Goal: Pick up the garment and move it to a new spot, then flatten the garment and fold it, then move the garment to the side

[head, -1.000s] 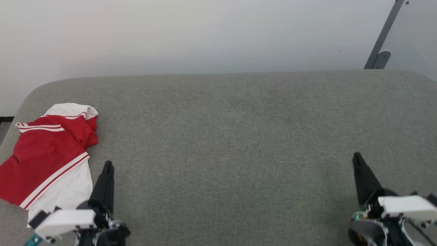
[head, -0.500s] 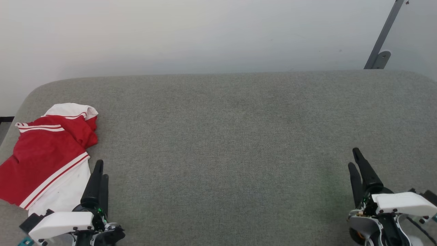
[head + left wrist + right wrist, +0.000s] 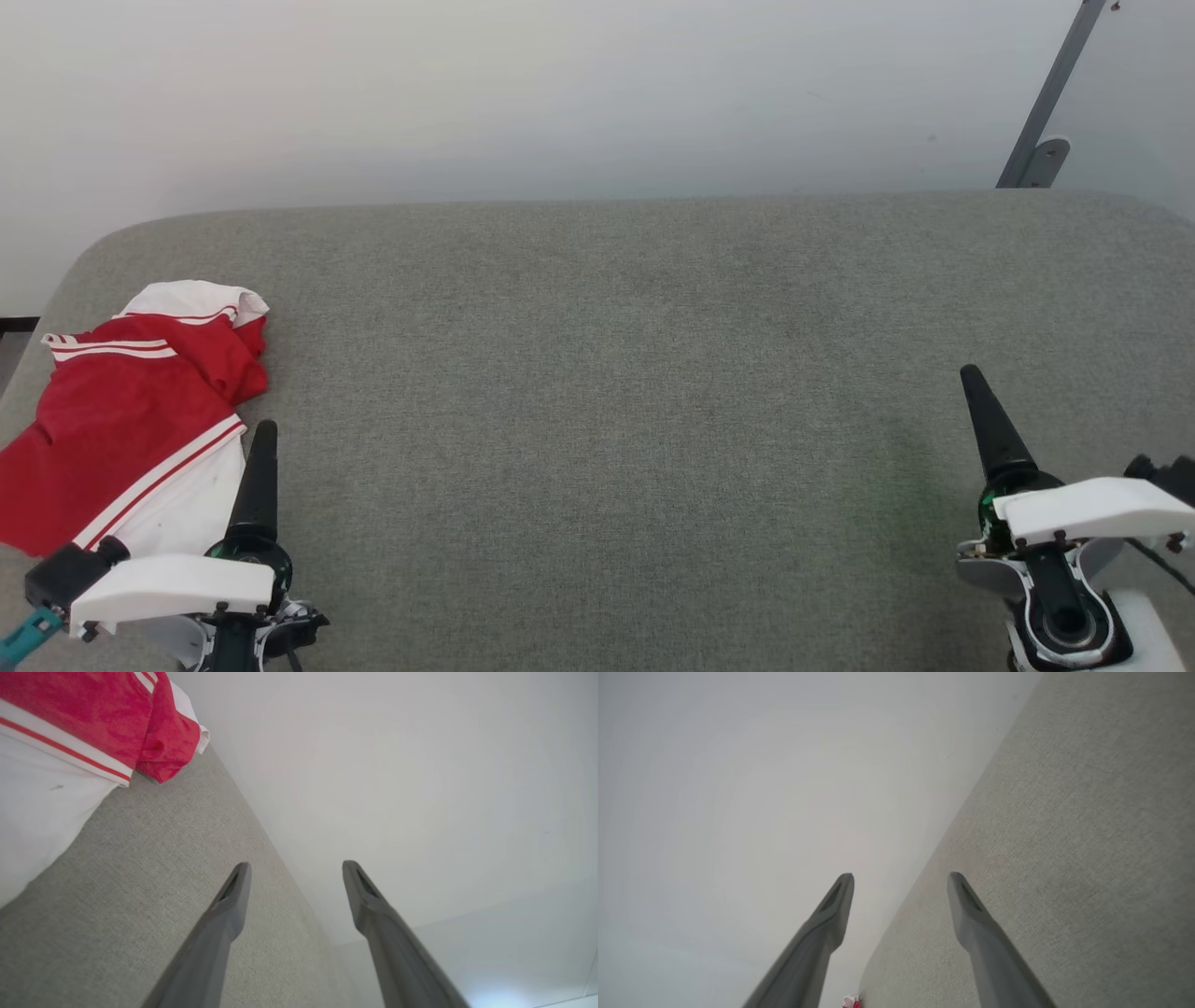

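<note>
Garment (image 3: 121, 411) of bright red cloth with white sleeves and white-and-red striped trim lies crumpled in a loose heap at the far left end of the grey fabric-covered surface (image 3: 607, 373), close to its rounded left corner. A white sleeve spreads along its near side and a white edge with red stripes shows at its far side. The left end effector (image 3: 261, 439) sits at the lower left of the head view, just beside the white sleeve, its dark fingers pointing away from the robot and stacked so that one hides the other there. In the left wrist view its two fingers (image 3: 224, 914) stand well apart with bare grey fabric and pale wall between them, so it is released and grasps nothing; the red and white cloth fills that view's upper left corner, clear of both fingers. The right end effector (image 3: 976, 387) sits at the lower right of the head view, well apart from the heap, over bare grey fabric. In the right wrist view its fingers (image 3: 971, 914) are likewise spread wide with nothing between them, released. A plain pale wall (image 3: 560, 93) rises behind the surface, and a slanted grey metal bar (image 3: 1046, 103) stands against it at the upper right.
</note>
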